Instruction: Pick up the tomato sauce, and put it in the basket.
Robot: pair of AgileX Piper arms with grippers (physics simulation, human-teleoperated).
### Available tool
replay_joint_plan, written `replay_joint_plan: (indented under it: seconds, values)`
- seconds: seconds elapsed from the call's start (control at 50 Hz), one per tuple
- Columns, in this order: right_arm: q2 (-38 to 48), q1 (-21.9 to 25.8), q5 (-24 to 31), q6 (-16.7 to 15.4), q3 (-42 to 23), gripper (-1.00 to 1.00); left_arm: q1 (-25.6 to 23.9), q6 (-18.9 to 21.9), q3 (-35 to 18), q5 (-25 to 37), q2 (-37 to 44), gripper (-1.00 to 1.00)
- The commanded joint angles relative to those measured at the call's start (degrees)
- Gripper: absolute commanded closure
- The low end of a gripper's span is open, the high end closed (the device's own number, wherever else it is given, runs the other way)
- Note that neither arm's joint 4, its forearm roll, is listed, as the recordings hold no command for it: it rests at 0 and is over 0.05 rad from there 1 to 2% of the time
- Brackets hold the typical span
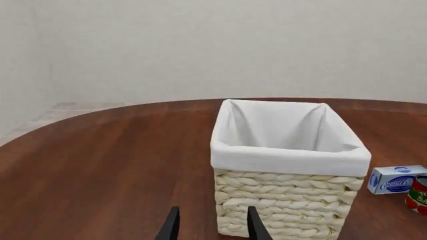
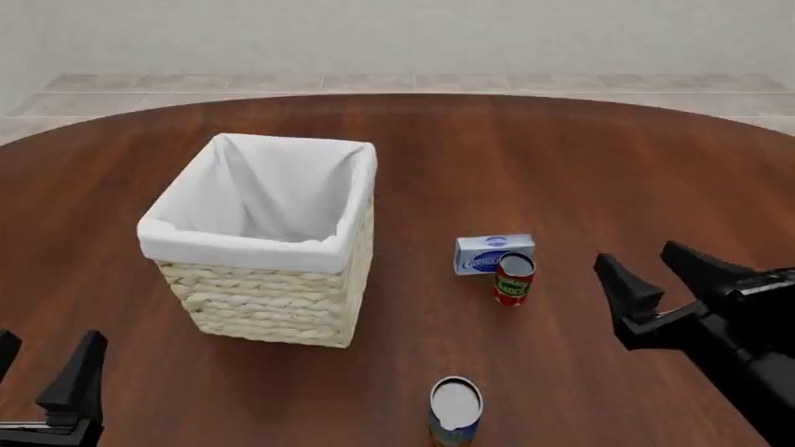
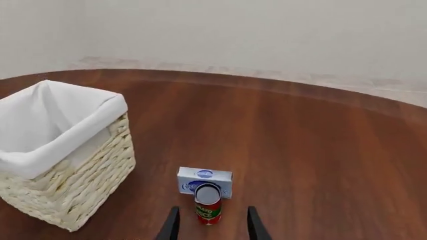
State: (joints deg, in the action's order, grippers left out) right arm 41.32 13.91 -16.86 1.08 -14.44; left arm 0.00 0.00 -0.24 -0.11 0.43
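Observation:
The tomato sauce (image 2: 513,278) is a small red-labelled can standing upright on the table, right of the basket (image 2: 236,250). The basket is a pale woven box with a white cloth lining, and nothing shows inside it. My right gripper (image 2: 638,258) hovers open to the right of the can, apart from it. In the right wrist view the tomato sauce (image 3: 208,205) sits ahead between the open fingers of the right gripper (image 3: 213,210). My left gripper (image 2: 44,368) is open at the near left, and in its wrist view this gripper (image 1: 212,215) faces the basket (image 1: 287,200), with the tomato sauce (image 1: 419,195) at the edge.
A blue-and-white box (image 2: 493,253) lies just behind the tomato sauce, nearly touching it. A larger can (image 2: 455,410) with a silver top stands near the front edge. The round brown table (image 2: 559,158) stretches away behind them.

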Motion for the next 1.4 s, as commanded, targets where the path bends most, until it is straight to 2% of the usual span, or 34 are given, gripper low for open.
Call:
replay_joint_plan:
  seconds: [0.02, 0.3, 0.48, 0.78, 0.88, 1.4]
  values:
    - [8.2, 4.27, 1.5, -0.29, -5.4, -1.0, 0.0, 0.0, 0.0, 0.0, 0.0, -1.0]
    - [16.77, 6.66, 2.5, 0.23, -8.62, -1.0, 0.0, 0.0, 0.0, 0.0, 0.0, -1.0]
    - [22.26, 5.08, 2.37, -1.0, -10.71, -1.0, 0.0, 0.0, 0.0, 0.0, 0.0, -1.0]
    - [29.38, 4.09, 3.23, -0.27, -14.29, -1.0, 0.0, 0.0, 0.0, 0.0, 0.0, -1.0]
    - [32.03, 3.76, 2.69, 0.37, -15.18, -1.0, 0.0, 0.0, 0.0, 0.0, 0.0, -1.0]
    - [41.33, 2.27, -1.68, -1.28, -16.4, -1.0, 0.0, 0.0, 0.0, 0.0, 0.0, -1.0]
